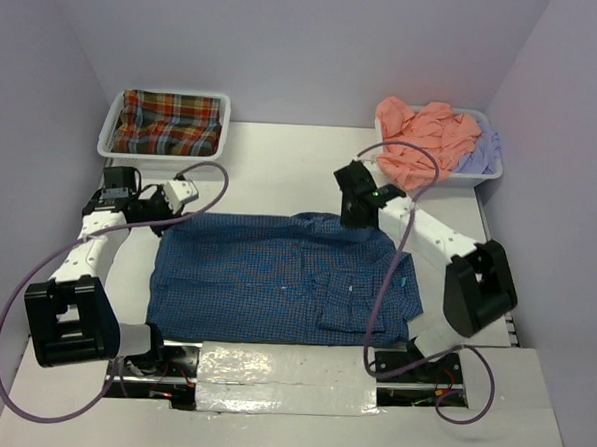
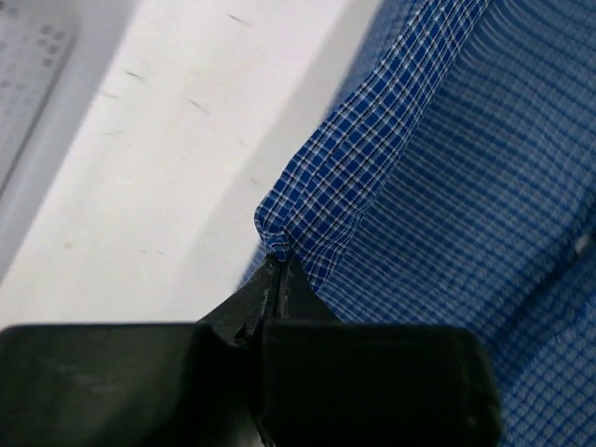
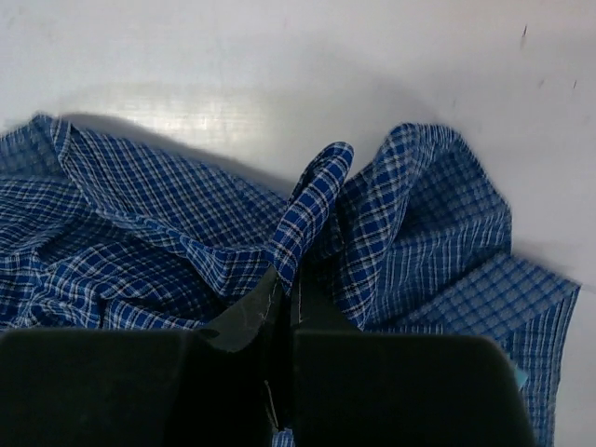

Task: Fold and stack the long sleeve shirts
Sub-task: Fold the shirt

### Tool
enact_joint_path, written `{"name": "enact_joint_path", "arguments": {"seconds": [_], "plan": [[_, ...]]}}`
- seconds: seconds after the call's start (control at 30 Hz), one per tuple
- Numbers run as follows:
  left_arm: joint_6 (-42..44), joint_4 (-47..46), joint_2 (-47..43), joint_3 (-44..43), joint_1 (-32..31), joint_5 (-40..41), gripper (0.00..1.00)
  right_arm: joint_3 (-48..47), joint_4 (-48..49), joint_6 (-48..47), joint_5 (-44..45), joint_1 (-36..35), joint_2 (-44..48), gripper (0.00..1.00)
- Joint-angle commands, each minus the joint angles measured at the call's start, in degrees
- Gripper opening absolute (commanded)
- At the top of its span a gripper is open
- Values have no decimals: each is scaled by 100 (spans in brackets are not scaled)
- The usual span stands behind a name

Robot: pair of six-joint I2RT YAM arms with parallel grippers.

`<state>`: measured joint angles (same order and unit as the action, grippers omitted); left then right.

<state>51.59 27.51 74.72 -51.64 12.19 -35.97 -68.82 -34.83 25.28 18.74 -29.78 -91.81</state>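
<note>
A blue fine-checked cloth long sleeve shirt [image 1: 275, 282] is spread flat across the middle of the white table [image 1: 281, 168], just beyond the two arm bases. Its collar is turned toward the right, and a folded sleeve is laid over its right part.

The left claw [image 1: 183, 199] is set at the shirt's far left corner. In the left wrist view the left claw [image 2: 277, 265] is seen pressed together on a small folded corner of the blue checked shirt [image 2: 447, 214], and that corner is lifted a little off the table [image 2: 158, 140].

The right claw [image 1: 352, 204] is placed at the far edge of the shirt, by the shoulder. In the right wrist view the right claw [image 3: 287, 279] is seen clamped on a narrow raised fold of the shirt [image 3: 121, 233]. Rumpled fabric is gathered on both sides of it, and bare table [image 3: 279, 56] is seen beyond.

A red-green plaid cloth shirt [image 1: 169, 122] is held in a white plastic tray [image 1: 107, 141] at the far left of the table. A second white plastic tray [image 1: 489, 176] at the far right is filled with two more. A crumpled salmon orange cloth shirt [image 1: 418, 140] is spilled over its left rim, and a pale lavender cloth shirt [image 1: 481, 148] is bunched just beside it on the right. Both trays are set well apart from the blue shirt.
</note>
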Motion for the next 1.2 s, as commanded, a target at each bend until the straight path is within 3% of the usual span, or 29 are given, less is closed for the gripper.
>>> {"name": "enact_joint_path", "arguments": {"seconds": [0.0, 0.17, 0.43, 0.67, 0.77, 0.83, 0.87, 0.93, 1.0, 1.07, 1.1, 1.17], "plan": [[1730, 1017, -168, 145, 117, -209, 0, 683, 572, 609, 235, -300, 892, 1], [2425, 1432, -537, 452, 196, 19, 0, 1650, 846, 1251, 350, -792, 1437, 2], [2864, 1906, -757, 391, 434, 107, 0, 2310, 626, 1717, 543, -1030, 2148, 2], [3673, 2619, -774, 707, 434, 458, 0, 2961, 987, 2182, 183, -1442, 2343, 5], [3893, 2611, -818, 979, 434, 888, 14, 3067, 925, 2403, 139, -1715, 2115, 13], [4016, 2558, -880, 1155, 434, 1073, 31, 3024, 759, 2464, 130, -1881, 1923, 21], [3990, 2497, -924, 1191, 443, 1196, 39, 2997, 602, 2473, 156, -1935, 1886, 33], [3745, 2234, -941, 1200, 434, 1267, 57, 2901, 460, 2447, 182, -2014, 1877, 43], [3473, 2110, -915, 1095, 443, 1250, 85, 2848, 310, 2386, 252, -2023, 2130, 55], [3279, 2066, -898, 867, 451, 1075, 86, 2751, 231, 2237, 305, -2032, 2403, 66], [3087, 2048, -889, 779, 460, 987, 99, 2725, 231, 2158, 305, -2023, 2700, 67], [2919, 2066, -854, 463, 478, 803, 99, 2611, 318, 1825, 288, -2023, 3001, 68]]}}
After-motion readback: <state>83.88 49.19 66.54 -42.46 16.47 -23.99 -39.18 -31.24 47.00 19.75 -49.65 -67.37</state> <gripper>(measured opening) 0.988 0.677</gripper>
